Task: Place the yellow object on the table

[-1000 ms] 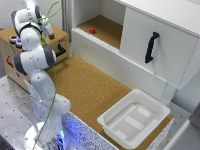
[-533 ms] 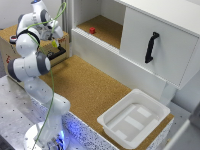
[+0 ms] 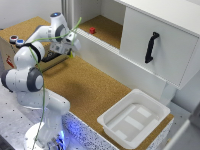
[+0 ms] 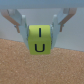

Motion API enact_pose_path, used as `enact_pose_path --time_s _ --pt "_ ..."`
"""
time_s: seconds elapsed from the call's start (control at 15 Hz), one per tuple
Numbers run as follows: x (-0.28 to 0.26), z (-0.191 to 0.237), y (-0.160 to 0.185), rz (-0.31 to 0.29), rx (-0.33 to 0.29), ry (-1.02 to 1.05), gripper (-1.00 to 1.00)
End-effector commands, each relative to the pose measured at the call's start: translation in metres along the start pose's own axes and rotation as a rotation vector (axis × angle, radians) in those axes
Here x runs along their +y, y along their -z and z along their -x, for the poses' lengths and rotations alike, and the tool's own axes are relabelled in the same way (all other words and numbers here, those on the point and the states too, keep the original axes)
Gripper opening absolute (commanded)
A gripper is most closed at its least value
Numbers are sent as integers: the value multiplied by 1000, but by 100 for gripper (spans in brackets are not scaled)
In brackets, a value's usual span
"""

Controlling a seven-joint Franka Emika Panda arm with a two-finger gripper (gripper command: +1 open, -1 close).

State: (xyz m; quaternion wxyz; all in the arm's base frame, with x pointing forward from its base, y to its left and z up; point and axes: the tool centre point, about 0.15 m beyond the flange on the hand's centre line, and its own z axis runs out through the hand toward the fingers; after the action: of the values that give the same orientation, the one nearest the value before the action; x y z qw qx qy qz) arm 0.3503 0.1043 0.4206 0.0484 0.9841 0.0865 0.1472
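yellow object (image 4: 40, 40) is pinched between the pincer (image 4: 40, 31) fingers (black markings facing the wrist camera), held above the cork counter (image 3: 90, 85) so it can be lowered.

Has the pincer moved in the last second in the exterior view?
Yes. The pincer, shut on the yellow object, has swung toward the exterior view's right, away from the button box and out over the table.
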Motion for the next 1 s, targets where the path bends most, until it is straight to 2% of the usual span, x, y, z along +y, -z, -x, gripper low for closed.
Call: enact_pose_path --time_s 0.0,0.2,0.47,0.67,0.73,0.8,0.93 --pt "79 -18 -34 -34 -7 13 -100" --pt "114 -19 -57 -7 -27 22 -100" --pt "167 -14 -91 15 14 86 -100" --pt "196 7 -116 75 19 136 -100" --pt "204 16 -128 55 8 113 -100" --pt "210 22 -139 73 15 112 -100" --pt "215 25 -166 57 23 98 -100"
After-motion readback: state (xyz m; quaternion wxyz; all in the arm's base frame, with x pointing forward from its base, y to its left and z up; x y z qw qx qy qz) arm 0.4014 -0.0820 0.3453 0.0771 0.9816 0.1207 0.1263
